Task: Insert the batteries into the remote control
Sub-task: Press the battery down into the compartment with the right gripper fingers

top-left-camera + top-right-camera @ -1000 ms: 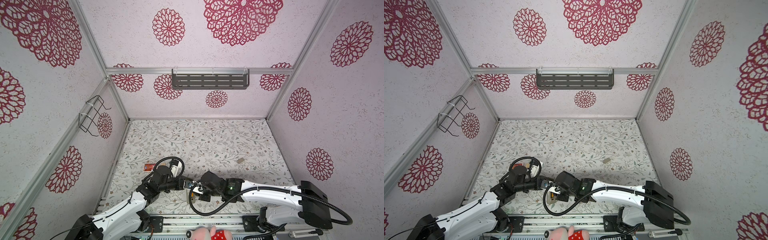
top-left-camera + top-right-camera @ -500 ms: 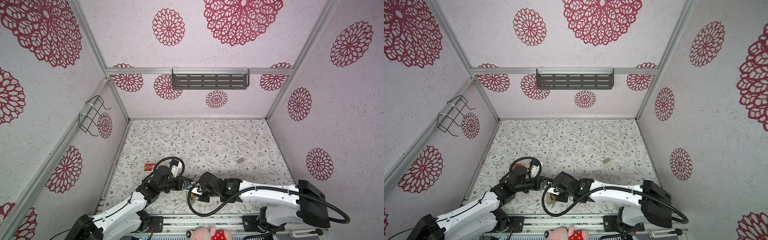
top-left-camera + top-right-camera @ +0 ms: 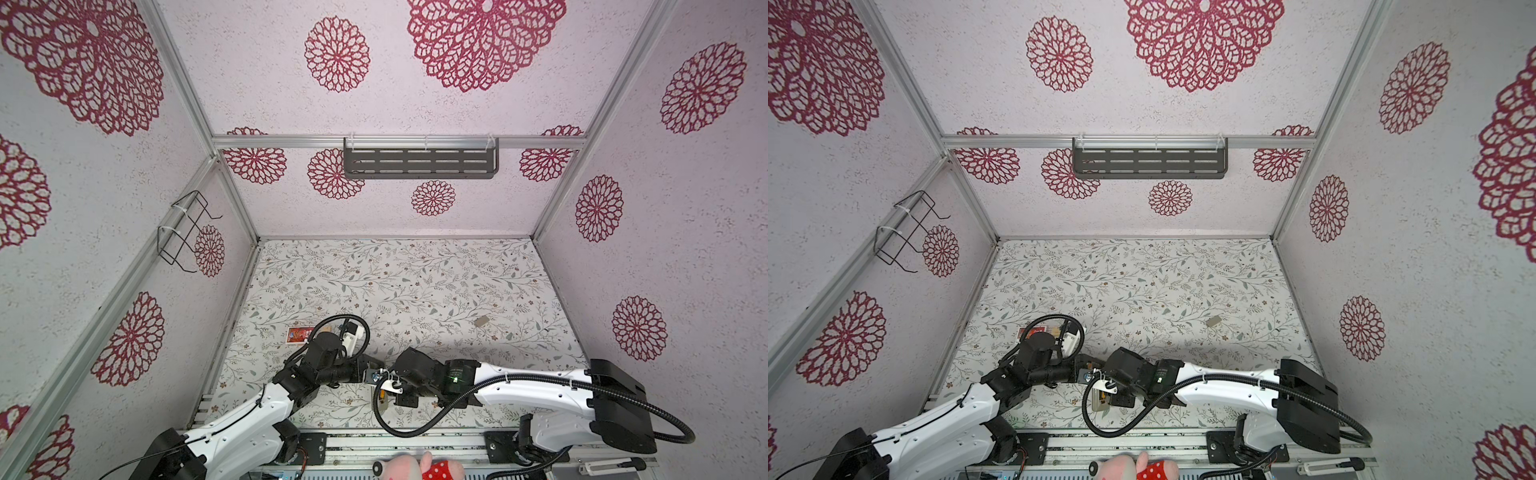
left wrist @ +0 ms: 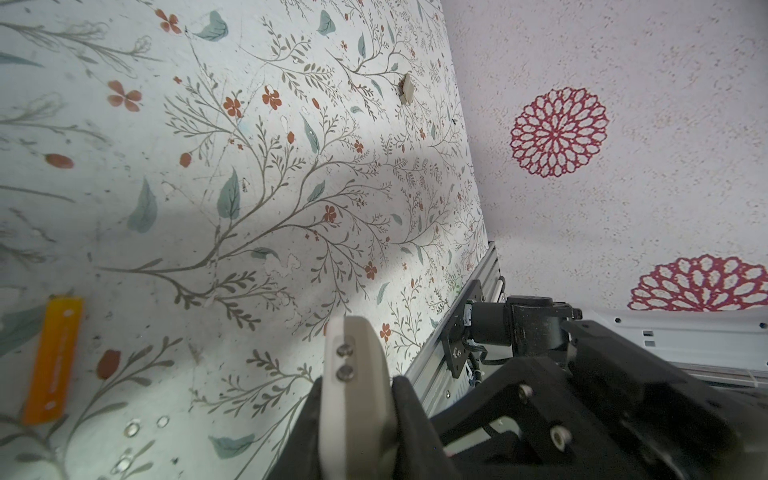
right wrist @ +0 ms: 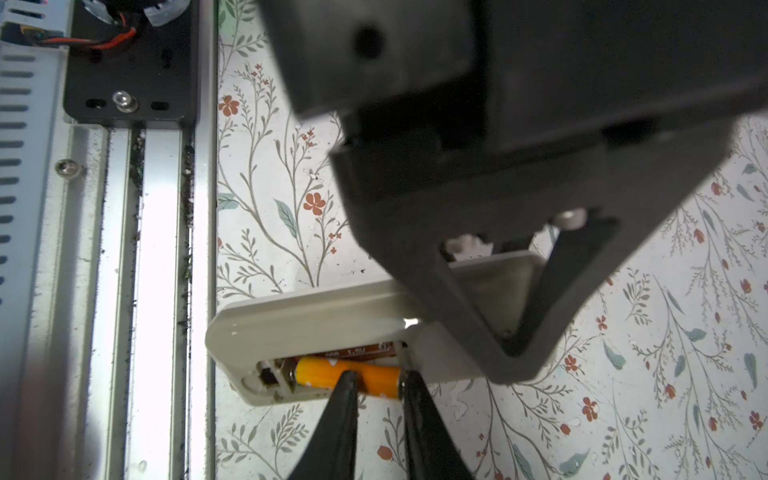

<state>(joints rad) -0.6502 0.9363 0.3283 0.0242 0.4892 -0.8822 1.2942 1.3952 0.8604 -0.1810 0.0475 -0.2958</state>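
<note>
Right pincer (image 5: 378,376) creeps leftward, narrow on battery (image 5: 320,372), grip unclear; left pincer (image 4: 357,399) clamps remote control (image 5: 311,316). Battery likely slick: pinch mid-body.

Beige-grey remote control (image 5: 316,320), back showing, has an orange battery (image 5: 374,376) seated in its open compartment.

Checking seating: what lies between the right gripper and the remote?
An orange battery, lying in the open remote, at the tips of the right gripper; the right wrist view shows it.
</note>
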